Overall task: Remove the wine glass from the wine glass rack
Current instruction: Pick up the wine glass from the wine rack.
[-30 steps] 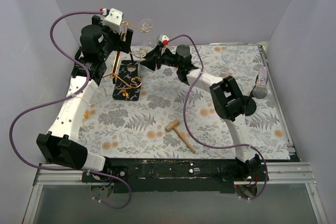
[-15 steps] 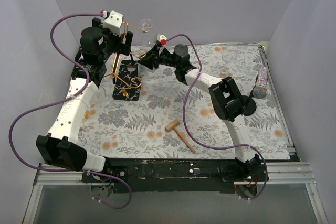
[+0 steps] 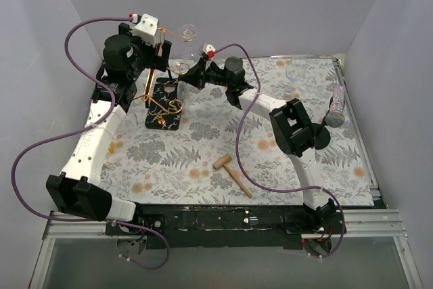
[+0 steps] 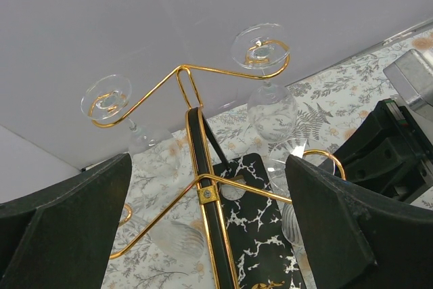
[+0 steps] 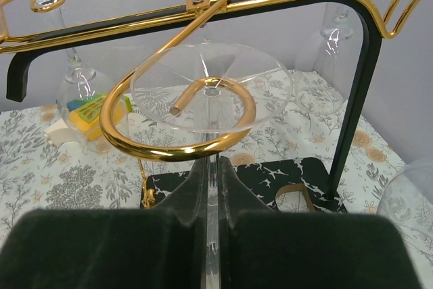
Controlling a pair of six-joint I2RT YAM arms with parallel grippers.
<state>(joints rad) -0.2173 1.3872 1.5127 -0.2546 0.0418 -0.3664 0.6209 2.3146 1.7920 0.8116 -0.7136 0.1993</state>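
Note:
The wine glass rack (image 3: 164, 93) stands on its black marbled base (image 3: 164, 114) at the back left. Its gold arms (image 5: 169, 141) end in scroll rings. A clear wine glass (image 5: 211, 86) hangs upside down with its foot resting in one ring. My right gripper (image 5: 212, 174) is shut on this glass's stem (image 5: 212, 162), just under the ring. In the top view the right gripper (image 3: 187, 78) sits beside the rack. My left gripper (image 4: 206, 197) is open, its fingers (image 4: 64, 218) wide on either side of the rack's post (image 4: 203, 167) without touching it.
More glasses (image 4: 260, 45) hang from other arms of the rack. A wooden mallet (image 3: 232, 172) lies mid-table. A clear glass (image 3: 295, 72) stands at the back right, and a glittery cylinder (image 3: 336, 107) lies near the right edge. Grey walls close in the back and sides.
My right gripper has moved slightly left toward the rack and closed from half open onto the hanging glass's stem. The left arm has stayed put.

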